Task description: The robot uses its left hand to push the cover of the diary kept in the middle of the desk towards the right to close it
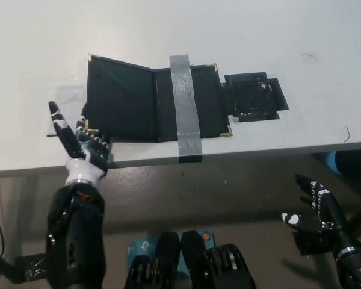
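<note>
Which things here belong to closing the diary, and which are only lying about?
Belong to the job:
diary, lying open
left hand, at its left cover's lower corner

Lying about:
grey tape strip across the diary
black pad
right hand, resting below the desk

Hidden under the grey tape strip (185, 108): part of the open black diary (153, 99). Lower-left cover corner in front of the left robot hand's fingers. White desk (289, 30) cropped on three sides.

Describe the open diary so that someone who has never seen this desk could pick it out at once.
On the white desk, near the front edge, the diary lies open and black with brass corners. Unlike the smaller black pad beside it, a grey tape strip crosses it.
</note>
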Robot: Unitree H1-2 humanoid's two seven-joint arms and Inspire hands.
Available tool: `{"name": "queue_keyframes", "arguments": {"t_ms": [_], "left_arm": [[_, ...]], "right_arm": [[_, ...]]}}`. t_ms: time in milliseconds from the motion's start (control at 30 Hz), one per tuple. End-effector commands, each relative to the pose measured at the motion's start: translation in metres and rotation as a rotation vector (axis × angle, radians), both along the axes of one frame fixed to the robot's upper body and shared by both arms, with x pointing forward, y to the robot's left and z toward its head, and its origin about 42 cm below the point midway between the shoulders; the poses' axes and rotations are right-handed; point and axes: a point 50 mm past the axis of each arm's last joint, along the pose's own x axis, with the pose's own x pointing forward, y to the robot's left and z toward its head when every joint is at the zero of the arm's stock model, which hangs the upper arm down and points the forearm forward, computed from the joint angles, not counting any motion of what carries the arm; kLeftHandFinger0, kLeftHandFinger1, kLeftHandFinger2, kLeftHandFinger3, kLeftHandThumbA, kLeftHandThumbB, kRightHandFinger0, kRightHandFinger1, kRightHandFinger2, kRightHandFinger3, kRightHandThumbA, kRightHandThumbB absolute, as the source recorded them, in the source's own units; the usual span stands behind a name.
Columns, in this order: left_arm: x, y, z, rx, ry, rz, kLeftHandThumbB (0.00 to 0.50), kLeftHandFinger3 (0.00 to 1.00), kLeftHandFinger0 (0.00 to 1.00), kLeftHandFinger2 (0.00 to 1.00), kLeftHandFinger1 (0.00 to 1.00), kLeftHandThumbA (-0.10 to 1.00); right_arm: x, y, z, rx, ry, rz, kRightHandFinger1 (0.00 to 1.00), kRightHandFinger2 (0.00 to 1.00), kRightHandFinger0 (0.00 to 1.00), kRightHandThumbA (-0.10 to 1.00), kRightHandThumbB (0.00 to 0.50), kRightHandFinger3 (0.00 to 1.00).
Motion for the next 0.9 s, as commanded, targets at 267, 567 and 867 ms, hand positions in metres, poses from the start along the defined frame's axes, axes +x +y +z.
{"name": "queue_keyframes", "arguments": {"t_ms": [267, 567, 867], "left_arm": [[0.009, -0.045, 0.021, -0.155, -0.064, -0.044, 0.223, 1.0, 1.0, 1.0, 1.0, 1.0], [0.007, -0.064, 0.016, 0.158, -0.044, -0.122, 0.255, 1.0, 1.0, 1.0, 1.0, 1.0], [0.011, -0.069, 0.013, 1.184, -0.099, -0.346, 0.194, 1.0, 1.0, 1.0, 1.0, 1.0]], "right_arm": [[0.019, -0.003, 0.026, -0.027, -0.074, 0.041, 0.96, 0.92, 0.9, 1.0, 0.489, 0.87], [0.015, 0.001, 0.022, -0.039, -0.067, 0.061, 0.95, 0.92, 0.89, 1.0, 0.486, 0.86], [0.012, 0.003, 0.02, -0.072, -0.049, 0.084, 0.94, 0.91, 0.88, 1.0, 0.494, 0.88]]}}
